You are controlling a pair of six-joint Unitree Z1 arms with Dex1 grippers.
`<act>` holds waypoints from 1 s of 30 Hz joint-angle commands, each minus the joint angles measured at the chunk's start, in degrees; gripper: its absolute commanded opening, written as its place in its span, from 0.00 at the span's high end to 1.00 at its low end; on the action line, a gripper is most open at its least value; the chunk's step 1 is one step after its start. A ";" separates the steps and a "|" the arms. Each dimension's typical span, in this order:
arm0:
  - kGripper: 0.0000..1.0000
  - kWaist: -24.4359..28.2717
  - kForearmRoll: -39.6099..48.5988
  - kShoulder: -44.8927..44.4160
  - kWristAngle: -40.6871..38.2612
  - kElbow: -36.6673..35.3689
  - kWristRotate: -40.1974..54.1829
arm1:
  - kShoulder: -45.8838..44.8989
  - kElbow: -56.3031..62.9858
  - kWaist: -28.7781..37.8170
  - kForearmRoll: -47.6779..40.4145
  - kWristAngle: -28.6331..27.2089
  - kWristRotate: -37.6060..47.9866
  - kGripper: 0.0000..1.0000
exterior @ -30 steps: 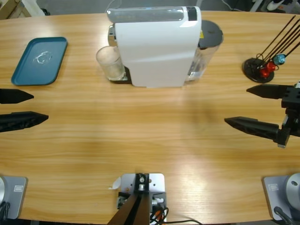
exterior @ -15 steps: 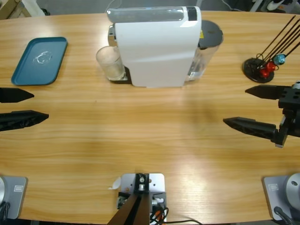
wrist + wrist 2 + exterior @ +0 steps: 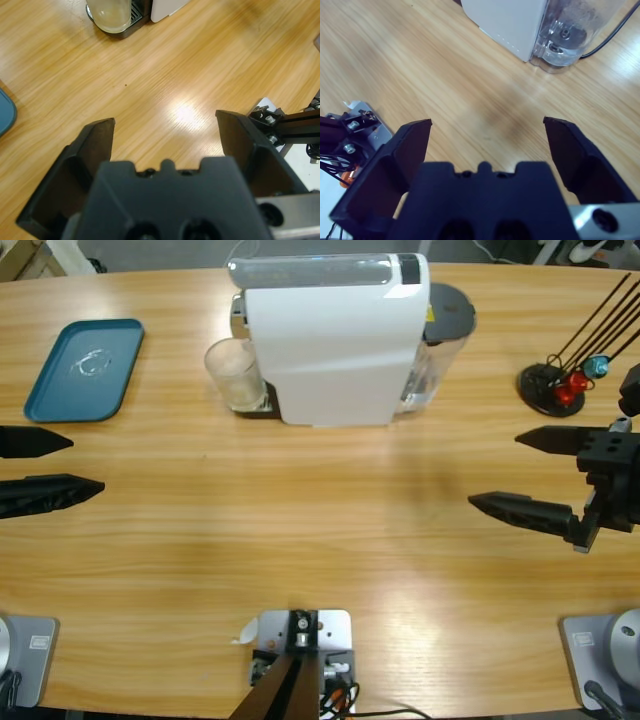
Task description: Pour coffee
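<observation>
Both arms hang low over the wooden counter with nothing in them. The left gripper comes in from one side edge, its fingers spread wide and released over bare wood. The right gripper comes in from the opposite edge, its fingers likewise parted and grasping nothing.

The coffee sits pale in a clear glass, which stands on the drip tray of the white coffee machine. From the left fingers the glass lies ahead and off to one side, well apart from them; in the left wrist view it shows at the top edge. The machine's clear water tank lies ahead of the right fingers, also well apart.

A blue tray lies beside the left fingers, a little beyond them. A black wire stand with coloured capsules stands just beyond the right fingers.
</observation>
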 commanded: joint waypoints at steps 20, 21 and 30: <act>0.12 -0.54 -0.69 1.82 -0.26 2.50 -1.51 | 3.06 0.27 0.43 0.21 -0.99 0.51 0.00; 0.12 -0.54 -0.71 2.09 -0.26 2.45 -1.51 | 3.06 0.27 0.44 0.21 -0.99 0.49 0.00; 0.12 -0.54 -1.08 2.76 -0.26 2.45 -1.51 | 3.25 0.22 0.46 0.21 -0.90 0.42 0.00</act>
